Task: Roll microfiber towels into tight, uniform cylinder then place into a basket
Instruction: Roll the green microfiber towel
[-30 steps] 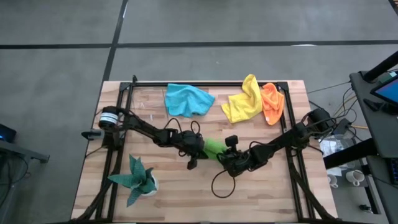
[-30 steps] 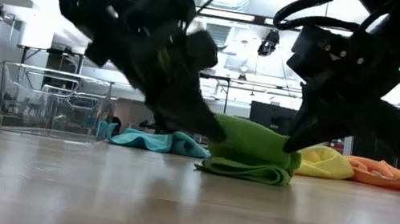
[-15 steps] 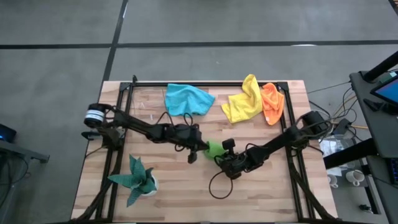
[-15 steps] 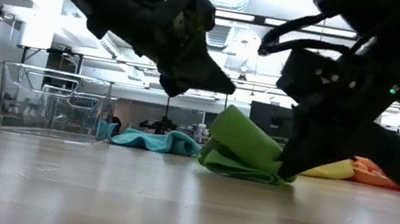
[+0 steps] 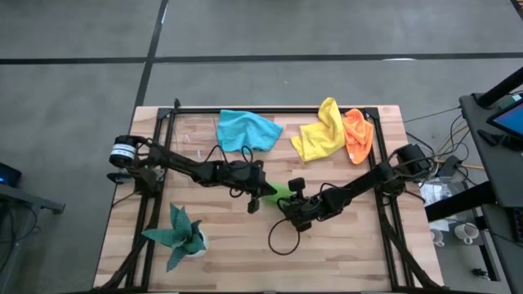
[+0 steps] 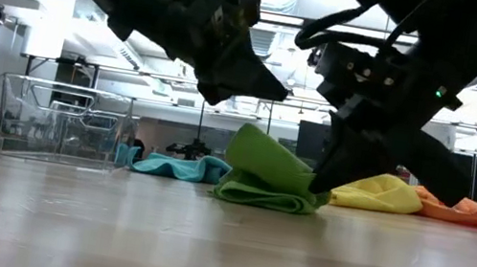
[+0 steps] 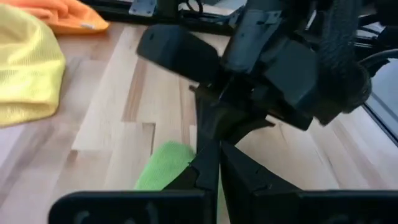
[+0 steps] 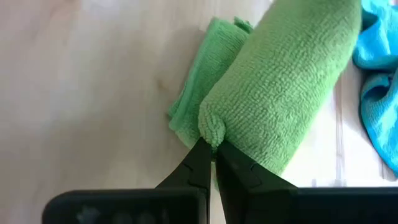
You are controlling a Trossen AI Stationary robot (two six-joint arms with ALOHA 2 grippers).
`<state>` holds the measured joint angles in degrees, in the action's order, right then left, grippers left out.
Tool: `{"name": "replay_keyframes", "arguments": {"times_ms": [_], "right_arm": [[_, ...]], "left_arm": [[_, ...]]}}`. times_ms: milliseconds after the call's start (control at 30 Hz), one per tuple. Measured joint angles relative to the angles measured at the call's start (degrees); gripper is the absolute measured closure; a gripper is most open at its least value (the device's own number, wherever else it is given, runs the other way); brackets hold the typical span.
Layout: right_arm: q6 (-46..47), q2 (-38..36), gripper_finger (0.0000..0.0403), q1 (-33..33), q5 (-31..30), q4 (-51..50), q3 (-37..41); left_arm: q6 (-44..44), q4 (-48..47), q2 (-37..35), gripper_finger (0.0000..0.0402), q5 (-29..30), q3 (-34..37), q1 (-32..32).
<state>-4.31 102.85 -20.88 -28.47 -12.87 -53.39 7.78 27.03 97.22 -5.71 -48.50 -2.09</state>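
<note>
A dark teal spiky-leaved plant (image 5: 176, 232) in a white pot stands at about eight o'clock on the wooden table (image 5: 237, 261), inside the black metal frame (image 5: 160, 131) that rims it.

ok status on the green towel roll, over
Right gripper shut on green towel roll's end. Left gripper shut, just above it. Basket off to the side, nothing blocking.
</note>
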Motion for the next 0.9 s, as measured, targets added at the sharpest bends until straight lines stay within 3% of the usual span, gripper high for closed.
{"name": "replay_keyframes", "arguments": {"times_ms": [233, 900], "right_arm": [[0.63, 0.00, 0.0394, 1.06, 0.18, 0.09, 0.00], [0.70, 0.00, 0.0394, 1.17, 0.39, 1.51, 0.00]], "left_arm": [[-1.25, -1.05, -0.37, 0.0402, 0.00, -0.41, 0.14], [-0.99, -1.22, 8.57, 0.0402, 2.62, -0.80, 1.64]]}}
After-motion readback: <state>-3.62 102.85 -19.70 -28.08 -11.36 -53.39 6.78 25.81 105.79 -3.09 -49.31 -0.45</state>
